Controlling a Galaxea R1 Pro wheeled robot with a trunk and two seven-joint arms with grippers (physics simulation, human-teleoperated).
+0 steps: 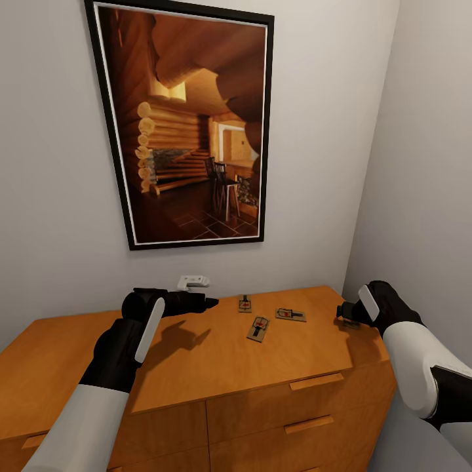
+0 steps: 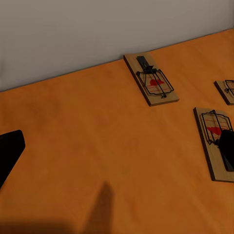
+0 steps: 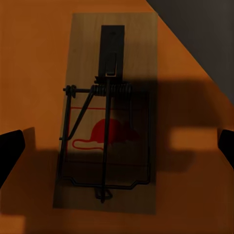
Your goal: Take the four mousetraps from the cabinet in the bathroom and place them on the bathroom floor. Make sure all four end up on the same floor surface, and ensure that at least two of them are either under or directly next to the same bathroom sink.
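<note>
Three mousetraps lie on the cabinet's flat top [image 1: 196,367]: one near the wall [image 1: 244,303], one in front of it [image 1: 258,328], one to their right [image 1: 290,314]. My left gripper [image 1: 208,303] hovers open just left of them. In the left wrist view [image 2: 117,151] the traps show ahead [image 2: 152,80] [image 2: 214,134] [image 2: 226,91], and one dark fingertip [image 2: 227,152] overlaps the middle trap. My right gripper [image 1: 345,314] hangs open at the cabinet's right end. In its wrist view [image 3: 117,148] a fourth mousetrap [image 3: 109,117] lies between the spread fingertips [image 3: 9,151]. The floor and sink are out of view.
A large framed picture [image 1: 190,124] of a log interior hangs on the wall behind the cabinet. A small white part of my left arm shows against the wall. A side wall [image 1: 426,164] closes in at the right. Drawer handles [image 1: 316,381] face me.
</note>
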